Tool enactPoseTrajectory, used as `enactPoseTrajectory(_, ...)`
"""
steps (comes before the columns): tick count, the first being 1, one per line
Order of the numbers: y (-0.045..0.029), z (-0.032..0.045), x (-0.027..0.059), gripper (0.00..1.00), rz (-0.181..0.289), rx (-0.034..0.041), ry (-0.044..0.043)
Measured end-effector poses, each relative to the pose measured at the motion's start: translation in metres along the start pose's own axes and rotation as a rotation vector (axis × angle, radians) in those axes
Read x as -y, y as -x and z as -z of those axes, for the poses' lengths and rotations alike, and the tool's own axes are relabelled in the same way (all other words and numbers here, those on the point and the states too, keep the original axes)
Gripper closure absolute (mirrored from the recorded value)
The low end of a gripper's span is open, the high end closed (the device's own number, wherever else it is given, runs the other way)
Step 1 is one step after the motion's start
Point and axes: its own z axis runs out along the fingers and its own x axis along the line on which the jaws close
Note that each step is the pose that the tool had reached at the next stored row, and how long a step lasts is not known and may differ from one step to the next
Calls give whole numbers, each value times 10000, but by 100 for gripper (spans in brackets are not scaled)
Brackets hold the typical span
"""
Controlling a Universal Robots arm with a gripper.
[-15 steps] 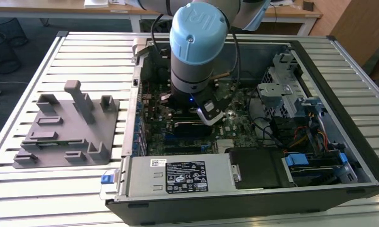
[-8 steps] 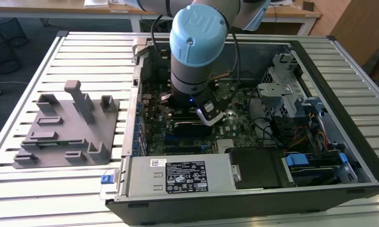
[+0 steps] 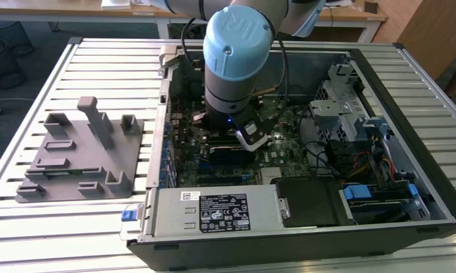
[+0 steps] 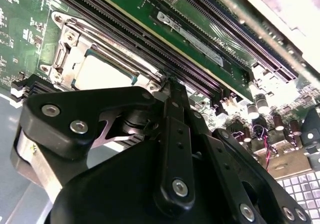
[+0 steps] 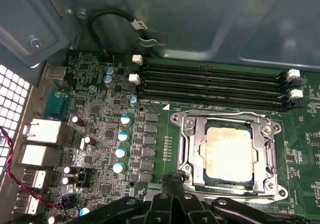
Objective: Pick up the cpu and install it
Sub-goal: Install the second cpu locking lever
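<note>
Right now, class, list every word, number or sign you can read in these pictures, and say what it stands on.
blue cap of the robot arm: "UR".
black label on the metal power supply: print too small to read.
white sticker among the memory slots: too small to read.
cable tag: unreadable.
motherboard markings: too small to read.
cpu top: no legible text.
</note>
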Motion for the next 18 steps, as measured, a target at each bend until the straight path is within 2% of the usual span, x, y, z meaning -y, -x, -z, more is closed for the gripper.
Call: enactPoseTrajectory(18,-13,-27,-70,89,0,-2,2)
